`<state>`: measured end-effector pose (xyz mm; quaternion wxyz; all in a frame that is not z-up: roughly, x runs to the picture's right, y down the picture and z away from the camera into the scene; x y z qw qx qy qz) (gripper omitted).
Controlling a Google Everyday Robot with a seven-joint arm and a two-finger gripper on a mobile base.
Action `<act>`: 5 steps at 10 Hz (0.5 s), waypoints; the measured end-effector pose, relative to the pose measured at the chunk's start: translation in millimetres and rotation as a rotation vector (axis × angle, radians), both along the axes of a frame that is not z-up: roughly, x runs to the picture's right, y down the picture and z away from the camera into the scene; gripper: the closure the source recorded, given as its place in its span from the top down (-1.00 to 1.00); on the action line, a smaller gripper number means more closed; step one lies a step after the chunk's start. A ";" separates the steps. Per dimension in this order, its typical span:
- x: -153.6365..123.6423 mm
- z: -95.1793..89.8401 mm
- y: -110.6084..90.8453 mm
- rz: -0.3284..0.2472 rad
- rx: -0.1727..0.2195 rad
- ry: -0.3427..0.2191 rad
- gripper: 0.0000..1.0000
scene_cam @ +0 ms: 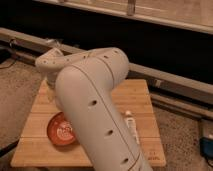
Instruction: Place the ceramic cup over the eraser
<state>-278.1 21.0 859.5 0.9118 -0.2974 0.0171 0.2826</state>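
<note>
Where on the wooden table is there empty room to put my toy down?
Bare wood shows at the back right corner of the table, behind the white tube; the front right corner; and the front left strip before the orange bowl. The arm crowds the middle and hides the gripper at the back left.

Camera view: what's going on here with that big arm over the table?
The robot's arm fills the middle of the view, bent over a wooden table. Its pincer is hidden behind the arm, somewhere toward the table's far left. An orange-red patterned bowl sits at the near left, partly covered by the arm, and a white tube lies to the arm's right. Neither the ceramic cup nor the eraser shows.
</note>
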 end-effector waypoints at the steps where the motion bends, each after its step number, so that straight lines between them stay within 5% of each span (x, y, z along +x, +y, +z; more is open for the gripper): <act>1: -0.9 3.8 -0.7 -0.007 -0.002 0.003 0.60; 5: -9.4 20.5 6.8 -0.045 -0.026 0.010 0.60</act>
